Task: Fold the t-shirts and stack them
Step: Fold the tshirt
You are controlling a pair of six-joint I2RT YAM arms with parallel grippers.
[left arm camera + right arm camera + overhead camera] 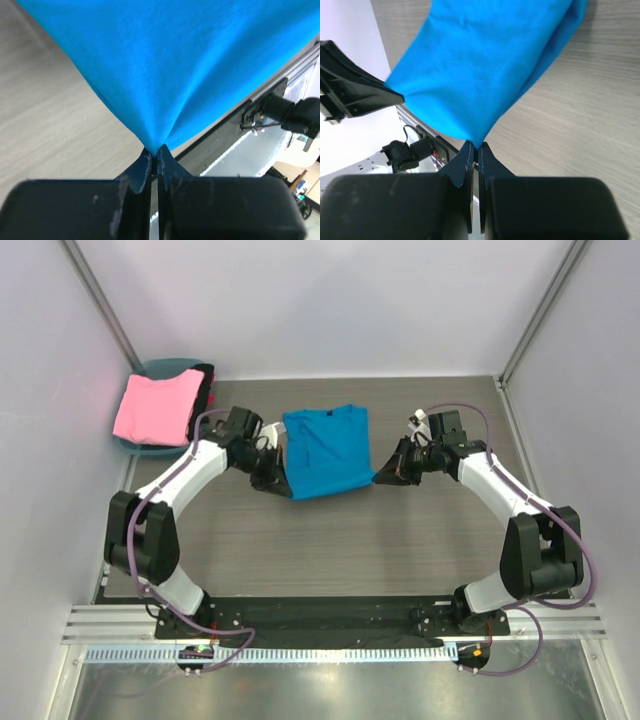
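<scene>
A blue t-shirt (324,449) hangs stretched between my two grippers above the middle of the wooden table. My left gripper (276,476) is shut on its near left corner; in the left wrist view the cloth (165,65) fans out from the closed gripper (155,150). My right gripper (384,474) is shut on the near right corner; in the right wrist view the shirt (480,65) spreads from the closed gripper (475,147). A folded pink t-shirt (155,408) lies on a teal basket (150,370) at the far left.
Something dark (206,388) lies under the pink shirt in the basket. White walls enclose the table on three sides. The arm bases stand on a black rail (330,615) at the near edge.
</scene>
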